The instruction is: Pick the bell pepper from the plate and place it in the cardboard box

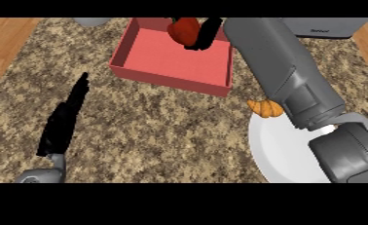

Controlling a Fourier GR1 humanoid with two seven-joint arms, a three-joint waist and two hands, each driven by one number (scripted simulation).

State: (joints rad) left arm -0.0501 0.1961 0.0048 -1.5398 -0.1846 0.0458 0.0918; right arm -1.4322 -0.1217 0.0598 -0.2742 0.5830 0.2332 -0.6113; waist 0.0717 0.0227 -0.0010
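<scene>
White plate (pixel 277 153): nearest the lower edge at the right, partly covered by the right forearm; its bare face carries no pepper, so the pick looks done.
Orange item (pixel 265 108): a small lumpy thing, perhaps a croissant, sitting at the plate's far rim, just beside the forearm; no part of the task.
Left hand (pixel 64 119): low on the left, fingers straight and pressed together, pointing away from the robot over the speckled counter (pixel 144 126); it rests, touching nothing.
Right forearm (pixel 284 68): stretches from the plate's side up and across toward the box.
Box (pixel 176 56): red-pink, open-topped, shallow walls, lying well beyond the plate on the counter; it reads as red rather than cardboard brown; its floor is bare where it shows.
Right hand (pixel 205 34): black fingers curled round the pepper, above the box's far wall.
Bell pepper (pixel 185 30): red, pinched in the right hand, over the far inner edge of the box; whether it touches the floor or wall I cannot tell, but it looks held aloft.
Far objects: a grey round thing (pixel 91 21) at the top left and a grey appliance (pixel 323 26) at the top right, both cut by the edge.
Progress: lift and carry appear complete; what is left, as I judge it, is to lower slightly, open the fingers and draw the hand clear.
</scene>
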